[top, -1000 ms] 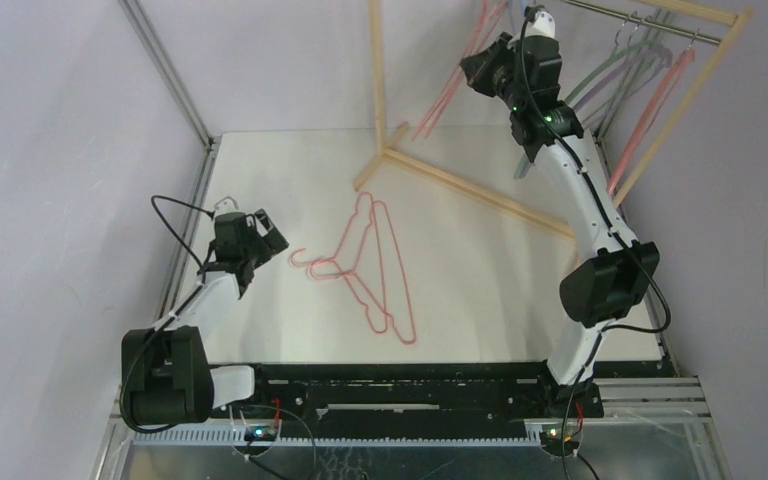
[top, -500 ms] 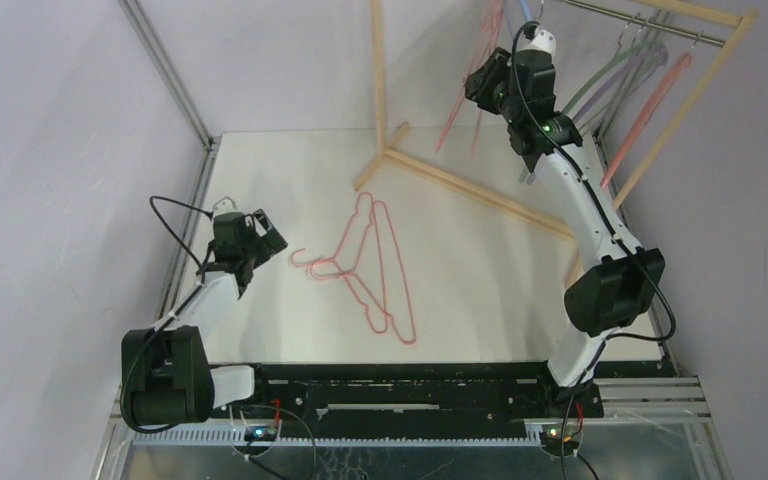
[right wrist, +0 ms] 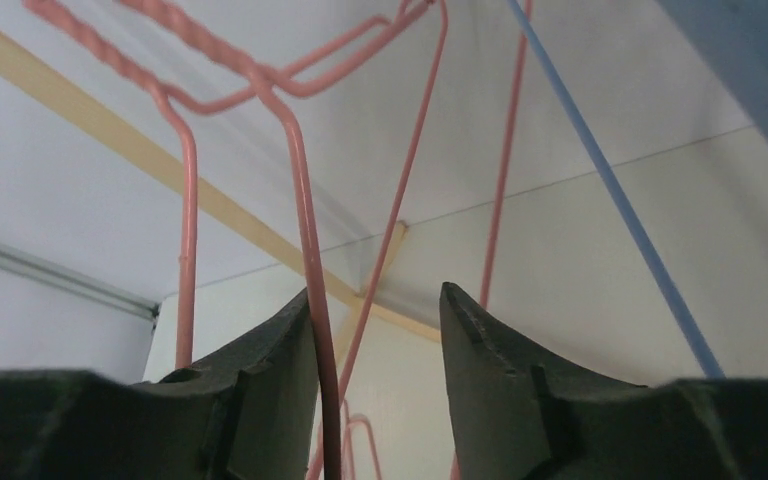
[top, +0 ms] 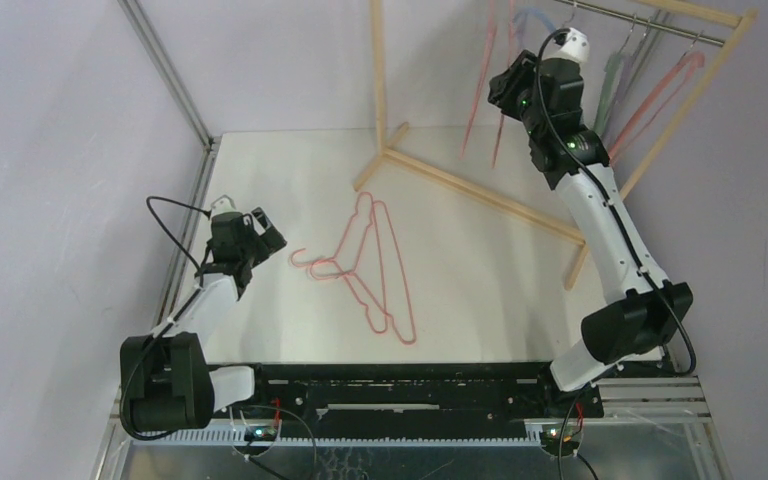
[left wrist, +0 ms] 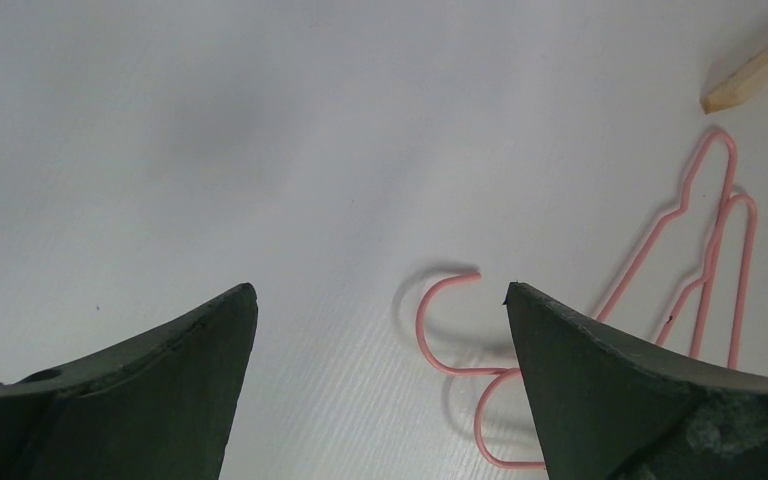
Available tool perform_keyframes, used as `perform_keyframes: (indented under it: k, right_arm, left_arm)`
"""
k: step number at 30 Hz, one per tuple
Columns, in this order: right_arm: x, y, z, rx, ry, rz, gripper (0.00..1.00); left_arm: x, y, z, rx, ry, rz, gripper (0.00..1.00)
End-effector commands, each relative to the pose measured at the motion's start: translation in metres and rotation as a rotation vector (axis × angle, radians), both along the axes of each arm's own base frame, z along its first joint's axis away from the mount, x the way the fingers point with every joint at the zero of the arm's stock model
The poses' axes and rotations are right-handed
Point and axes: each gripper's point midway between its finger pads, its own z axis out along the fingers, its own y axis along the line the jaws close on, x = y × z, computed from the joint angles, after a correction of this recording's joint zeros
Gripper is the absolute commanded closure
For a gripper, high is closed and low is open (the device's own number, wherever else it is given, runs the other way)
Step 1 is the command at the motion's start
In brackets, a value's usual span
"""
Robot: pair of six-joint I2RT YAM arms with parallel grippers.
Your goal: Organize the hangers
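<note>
Two pink wire hangers (top: 375,270) lie overlapped on the white table, hooks pointing left. My left gripper (top: 270,235) stands open just left of those hooks; in the left wrist view one pink hook (left wrist: 440,320) lies between and slightly ahead of the fingers of this gripper (left wrist: 380,290). My right gripper (top: 500,88) is raised by the rack's metal rail (top: 640,15), open. In the right wrist view a hanging pink hanger's wire (right wrist: 305,230) runs against the inner face of the left finger, with a gap to the right finger of the gripper (right wrist: 375,300). A blue hanger bar (right wrist: 610,190) crosses at right.
The pale wooden rack has an upright (top: 378,70) and floor bars (top: 480,195) across the table's back. More pink hangers (top: 480,90) hang from the rail, with grey-green (top: 615,70) and salmon ones (top: 660,95) further right. A rack foot end (left wrist: 755,70) shows in the left wrist view.
My right gripper has gone from shut to open and its arm has shifted right along the rail. The hanging pink hangers have swung to near vertical. The left arm is still.
</note>
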Motion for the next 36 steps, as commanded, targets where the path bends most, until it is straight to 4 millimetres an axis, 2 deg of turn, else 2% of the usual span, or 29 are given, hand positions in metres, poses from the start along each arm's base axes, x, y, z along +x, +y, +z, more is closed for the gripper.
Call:
perform_keyframes:
  k: [1, 3, 9, 15, 29, 36]
  right_arm:
    - [-0.016, -0.028, 0.04, -0.021, -0.106, -0.058, 0.4]
    - [-0.017, -0.03, 0.041, -0.034, -0.106, -0.046, 0.31]
    - [-0.02, -0.028, 0.04, -0.036, -0.096, 0.003, 0.21]
    - [-0.031, -0.018, 0.054, -0.044, -0.127, 0.05, 0.17]
    - [-0.087, 0.0, 0.076, -0.095, -0.189, 0.141, 0.13]
    - [-0.123, 0.022, 0.076, -0.122, -0.171, 0.25, 0.13]
  left_arm:
    - [0.005, 0.001, 0.019, -0.002, -0.063, -0.004, 0.01]
    - [0.005, 0.0, 0.019, -0.003, -0.064, -0.007, 0.01]
    - [0.005, -0.001, 0.019, -0.003, -0.065, -0.01, 0.01]
    - [0.005, 0.0, 0.02, -0.002, -0.066, -0.008, 0.01]
    - [0.008, -0.001, 0.019, -0.013, -0.069, -0.01, 0.01]
    - [0.008, -0.001, 0.018, -0.012, -0.069, -0.009, 0.01]
